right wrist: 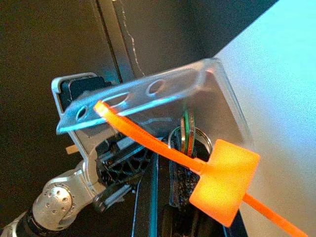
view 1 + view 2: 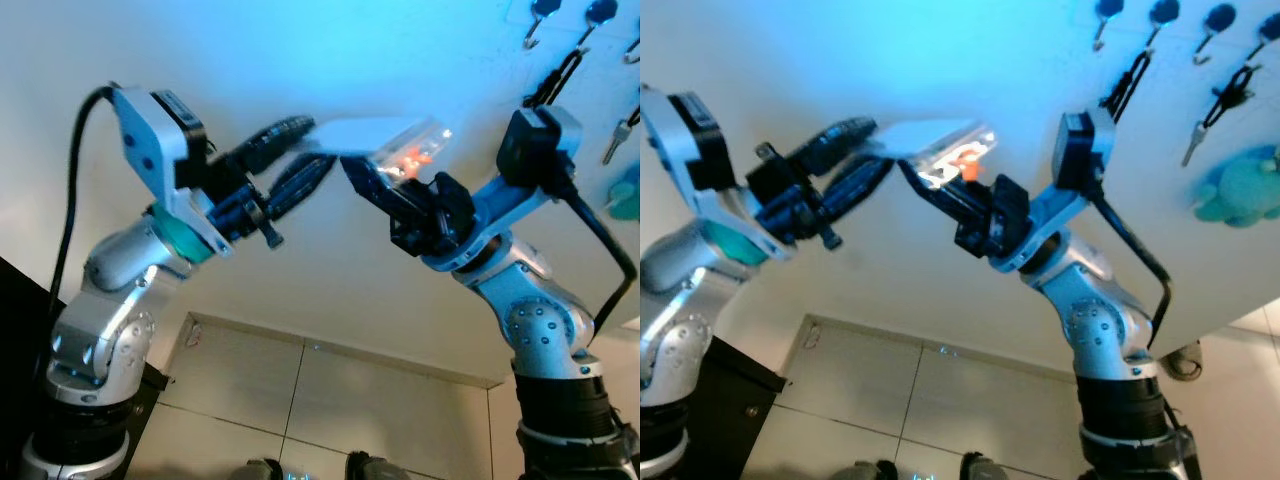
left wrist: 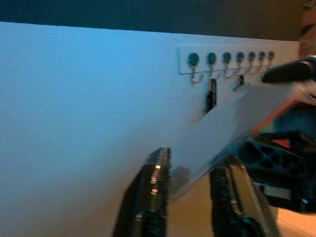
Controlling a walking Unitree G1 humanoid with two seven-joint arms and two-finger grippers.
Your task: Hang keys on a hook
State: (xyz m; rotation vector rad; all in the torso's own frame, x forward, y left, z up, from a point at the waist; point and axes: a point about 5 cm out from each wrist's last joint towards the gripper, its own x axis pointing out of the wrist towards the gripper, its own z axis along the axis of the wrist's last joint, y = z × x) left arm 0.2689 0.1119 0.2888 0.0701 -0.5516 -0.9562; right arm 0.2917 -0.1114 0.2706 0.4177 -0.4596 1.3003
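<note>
A clear plastic tag holder (image 2: 385, 135) spans between my two grippers, in front of the white wall. An orange zip tie with a flat orange tag (image 1: 224, 180) runs through its slot, and a key ring with keys (image 1: 186, 136) hangs behind it. My right gripper (image 2: 365, 180) is shut on the key end of the bunch. My left gripper (image 2: 320, 142) is open around the holder's other end, with its fingers (image 3: 158, 170) spread either side of it. A row of hooks (image 3: 224, 59) is fixed on the wall up to the right, apart from both grippers.
A black strap (image 2: 1130, 80), a single key (image 2: 1195, 140) and a blue plush toy (image 2: 1245, 190) hang from hooks (image 2: 1160, 12). A black cabinet (image 2: 730, 400) stands at lower left. Tiled floor (image 2: 300, 400) lies below.
</note>
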